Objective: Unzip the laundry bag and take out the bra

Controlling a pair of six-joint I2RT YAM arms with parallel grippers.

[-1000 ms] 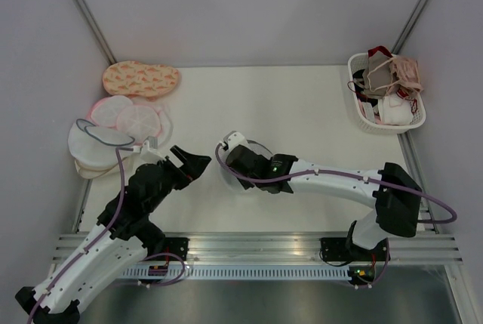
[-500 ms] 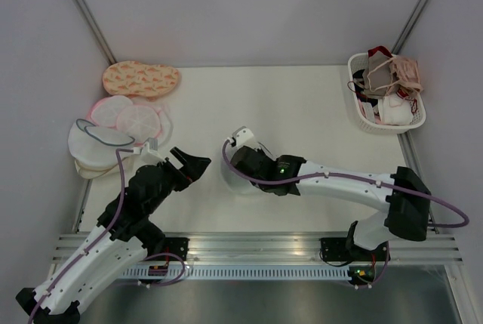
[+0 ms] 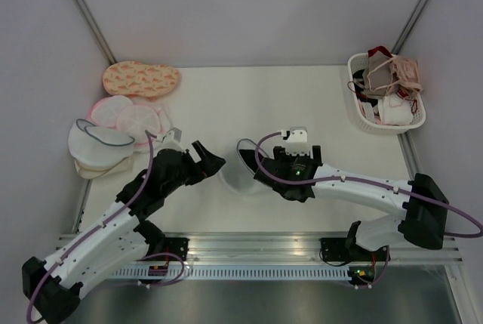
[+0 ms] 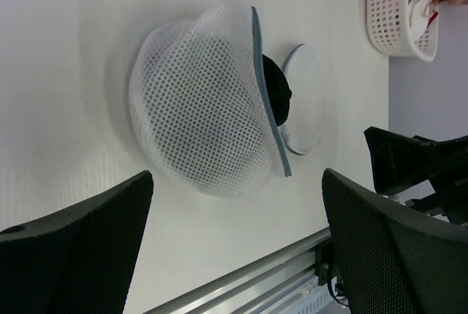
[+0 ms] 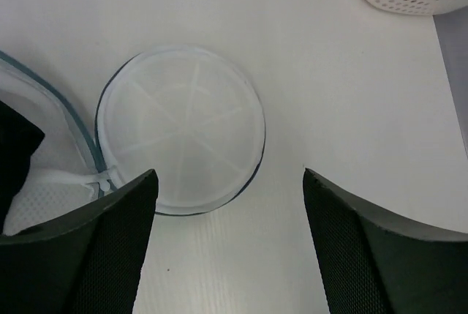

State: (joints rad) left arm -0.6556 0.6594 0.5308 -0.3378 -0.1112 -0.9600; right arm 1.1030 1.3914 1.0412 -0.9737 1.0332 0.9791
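White worktop (image 3: pixel 302 105), grey-walled cell. The right tool (image 5: pixel 228 175), which was clenching over the laundry bag (image 4: pixel 205 102) a moment ago, is now standing released, with nothing between its jaws, and is hovering over the round flap (image 5: pixel 183 138) lying flat beside the dome. The left tool (image 3: pixel 213 156), spread wide and empty, is advancing on the bag at the worktop's near middle. The bra (image 4: pixel 276 93) is showing black in the gap under the grey-blue rim, still inside. The zip is appearing largely undone, though its full run is hidden; extraction is becoming the step in hand.
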